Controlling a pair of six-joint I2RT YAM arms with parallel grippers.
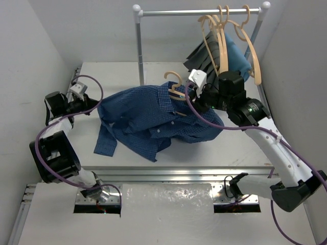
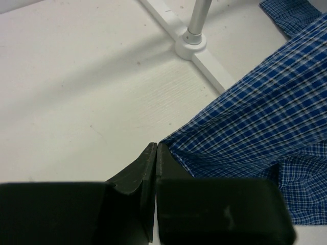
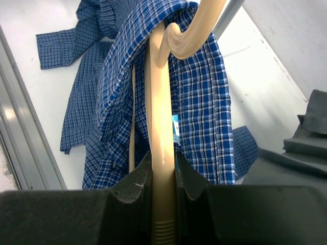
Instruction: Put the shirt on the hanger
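Up close at the wrist, right pincer (image 3: 163,176) grips hanger (image 3: 157,102) inside shirt (image 3: 202,112).

No readable text; tag (image 3: 175,127) in shirt (image 3: 204,102) seems blurred.

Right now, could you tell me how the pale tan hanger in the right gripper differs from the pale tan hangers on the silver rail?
The gripped pale tan hanger sits inside the collar of the dark blue checked shirt; the rail hangers hang by their hooks from the silver rail. The right gripper clamps the first; nothing grips the rail hangers. All share the same colour and curved shape.
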